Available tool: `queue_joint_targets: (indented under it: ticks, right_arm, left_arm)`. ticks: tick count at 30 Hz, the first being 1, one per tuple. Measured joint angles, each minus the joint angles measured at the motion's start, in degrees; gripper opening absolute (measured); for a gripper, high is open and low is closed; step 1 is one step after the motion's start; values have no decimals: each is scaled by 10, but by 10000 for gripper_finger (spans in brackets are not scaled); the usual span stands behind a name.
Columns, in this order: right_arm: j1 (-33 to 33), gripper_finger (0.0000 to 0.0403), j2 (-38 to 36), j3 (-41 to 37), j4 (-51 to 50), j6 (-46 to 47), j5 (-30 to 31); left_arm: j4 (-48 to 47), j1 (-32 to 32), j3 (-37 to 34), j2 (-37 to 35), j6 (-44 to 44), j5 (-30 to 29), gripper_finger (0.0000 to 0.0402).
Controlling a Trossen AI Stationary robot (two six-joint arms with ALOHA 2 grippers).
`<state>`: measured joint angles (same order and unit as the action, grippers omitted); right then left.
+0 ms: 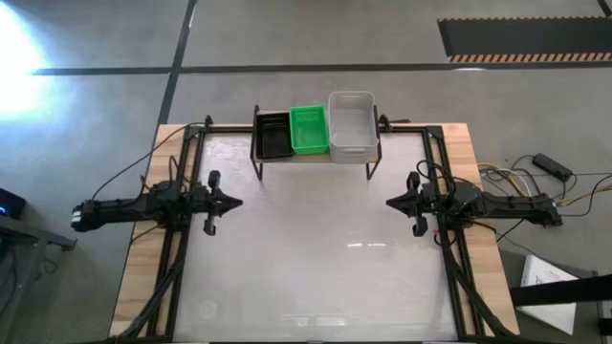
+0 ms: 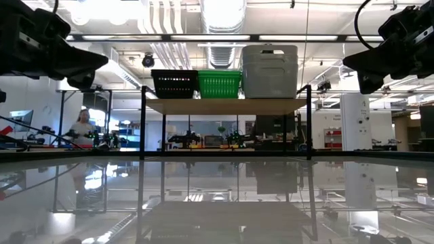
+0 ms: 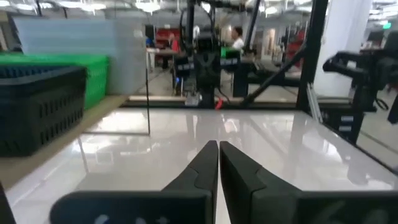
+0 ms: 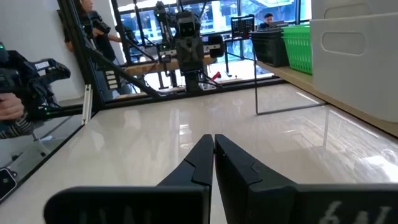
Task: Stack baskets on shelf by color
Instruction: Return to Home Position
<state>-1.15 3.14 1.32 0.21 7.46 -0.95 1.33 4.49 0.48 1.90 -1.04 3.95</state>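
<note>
Shelf: low rack with a light wood top on thin black metal legs (image 2: 224, 106), at the far edge of the glossy white tabletop (image 1: 316, 258), midway between the 2 arms.
Black slotted plastic basket (image 1: 273, 136): on the shelf top, at the left arm's end.
Bright green slotted plastic basket (image 1: 309, 129): middle of the shelf, just beside the black one.
Translucent white plastic basket (image 1: 352, 122): at the right arm's end, just beside the green one, standing tallest.
Count per pile: cannot tell.
Left gripper (image 1: 237, 201): raised over the table's left side, well apart from the shelf, fingers pressed together, holding nothing.
Right gripper (image 1: 390, 203): mirrored over the right side, fingers together, empty.
</note>
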Motion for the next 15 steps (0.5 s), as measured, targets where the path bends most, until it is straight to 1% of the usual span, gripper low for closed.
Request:
queue_joint_targets:
  ticks: [4,7,15]
  right_arm:
    - [0,9,0,0,-1,0,0]
    - [0,9,0,0,-2,0,0]
    - [0,9,0,0,-3,0,0]
  left_arm:
    - [0,0,-2,-4,-1,-2,0]
    - [-1,0,-2,-6,15,-2,0]
    - [4,0,-2,23,14,-1,0]
